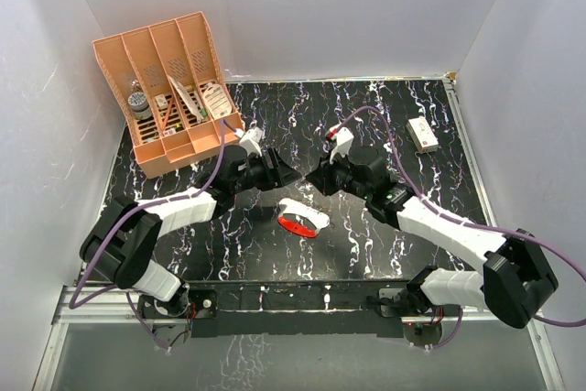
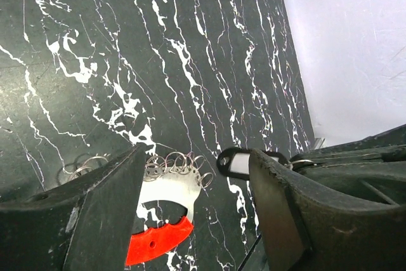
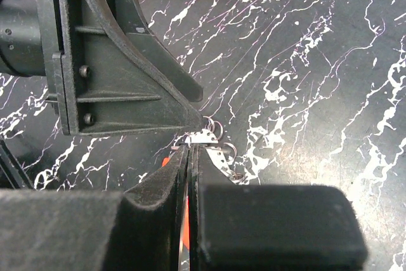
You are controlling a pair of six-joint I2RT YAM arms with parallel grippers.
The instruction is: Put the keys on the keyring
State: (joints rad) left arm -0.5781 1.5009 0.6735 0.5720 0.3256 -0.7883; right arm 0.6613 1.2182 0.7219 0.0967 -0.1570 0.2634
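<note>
The task is not finished. The key (image 2: 238, 164), a small dark tag with a pale middle, sits at the tip of the right hand (image 3: 188, 152). It is held well above the row of small wire rings (image 2: 177, 163) along the keyring's edge and, by my reading, threaded on none of them. The keyring (image 1: 302, 219) lies flat on the table (image 1: 238, 244), just near of the two hands. The right hand is pinched to a thin slit, seemingly on the key. The left hand (image 2: 198, 152) stands wide and holds nothing, its fingers well above the table. What is left is to steady the keyring and work the key on.

The top view is too coarse to show the key, and in the right wrist view the fingers hide most of it.
</note>
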